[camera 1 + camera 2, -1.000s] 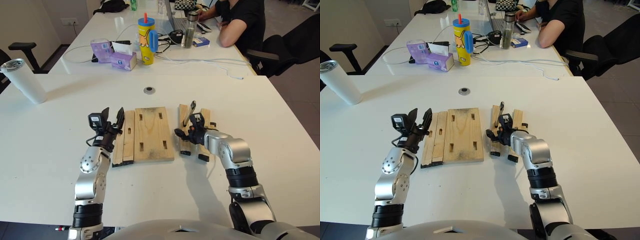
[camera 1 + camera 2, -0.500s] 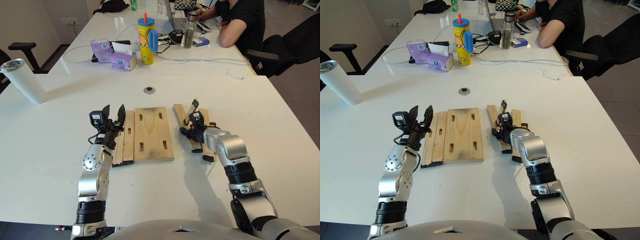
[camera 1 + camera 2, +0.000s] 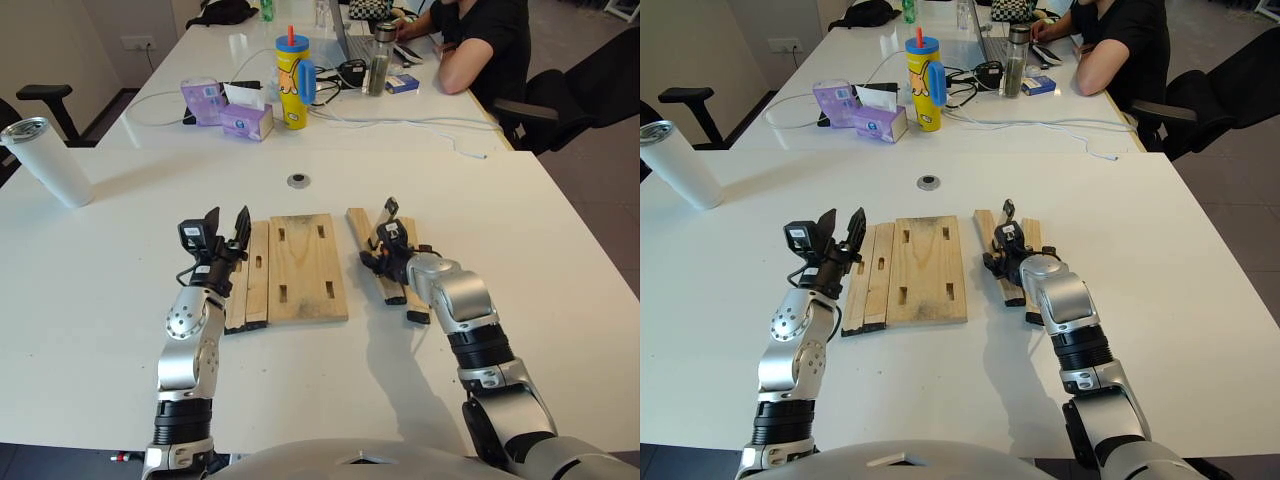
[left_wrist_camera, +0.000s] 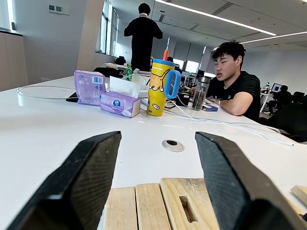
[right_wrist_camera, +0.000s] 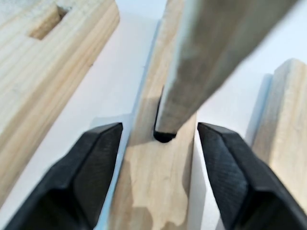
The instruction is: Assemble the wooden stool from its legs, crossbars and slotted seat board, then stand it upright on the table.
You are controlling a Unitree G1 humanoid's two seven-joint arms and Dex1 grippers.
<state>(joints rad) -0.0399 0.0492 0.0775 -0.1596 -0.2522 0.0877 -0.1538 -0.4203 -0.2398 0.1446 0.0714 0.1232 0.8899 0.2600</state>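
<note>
Both grippers spread open over stool parts that lie flat.
The right gripper holds its fingers apart on either side of a narrow wooden strip, with table showing in the gaps. A tilted piece rests its dark end on that strip. The left gripper hovers, fingers wide, over two narrow slotted boards just beside the slotted seat board, which lies flat on the white table between the arms.
</note>
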